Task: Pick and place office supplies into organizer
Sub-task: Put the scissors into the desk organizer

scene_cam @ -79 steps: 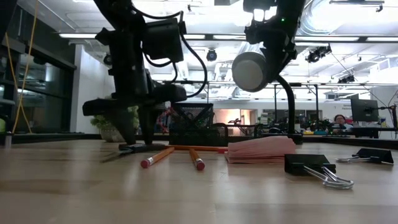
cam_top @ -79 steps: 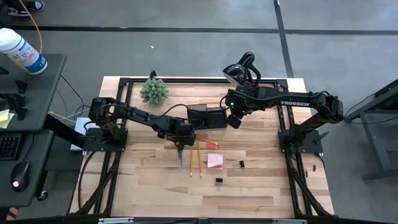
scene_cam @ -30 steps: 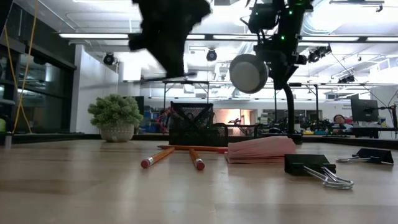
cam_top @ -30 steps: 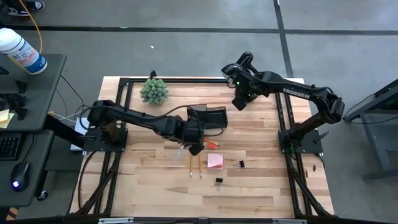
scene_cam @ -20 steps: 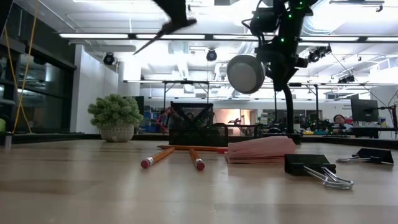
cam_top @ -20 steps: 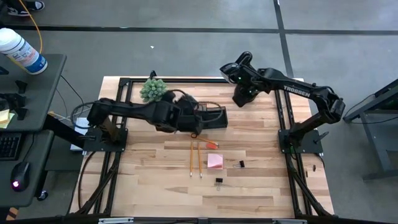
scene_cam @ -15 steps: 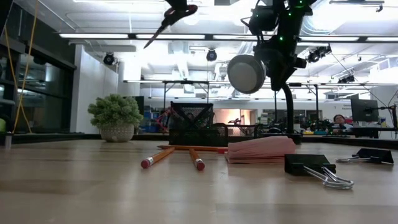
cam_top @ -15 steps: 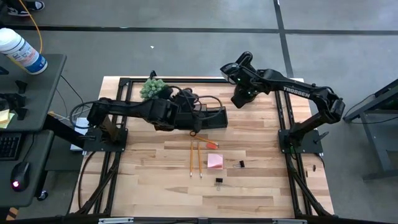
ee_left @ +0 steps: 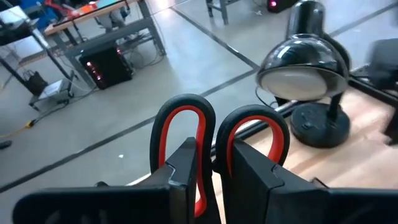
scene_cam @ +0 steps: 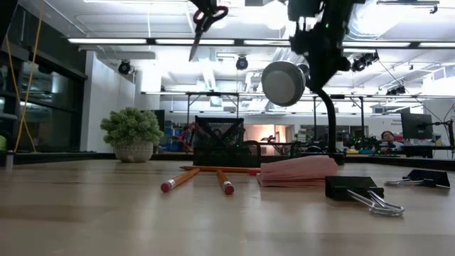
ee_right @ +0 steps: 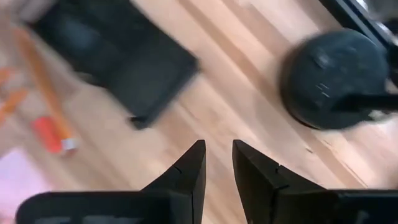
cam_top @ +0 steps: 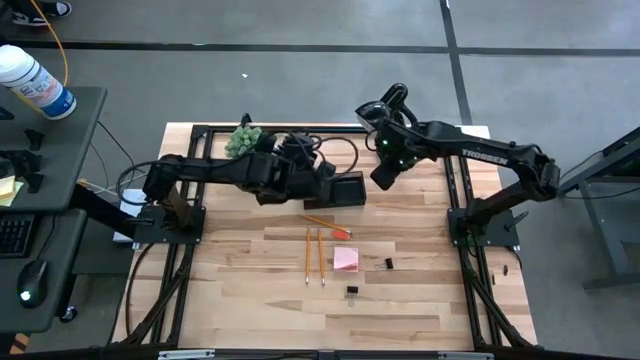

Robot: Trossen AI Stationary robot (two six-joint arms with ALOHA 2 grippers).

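While the left gripper (ee_left: 211,165) pinches the scissors (scene_cam: 205,21) high above the organizer (cam_top: 337,189), pencils (cam_top: 314,254), sticky pad (cam_top: 346,260) and clips (cam_top: 388,264) wait nearby on the worktop (cam_top: 240,290); the right gripper (ee_right: 217,163), slightly parted, holds nothing.

Tabletop (cam_top: 400,300): light wood planks, framed by black rails. Resting on it:
- organizer (cam_top: 338,190), far centre
- green plant (cam_top: 243,141), far left corner
- lamp base (ee_right: 337,79), far right of the organizer
- three pencils (cam_top: 314,254), mid-table
- pink pad (cam_top: 346,259), just right of them
- two binder clips (cam_top: 385,264), near the pad
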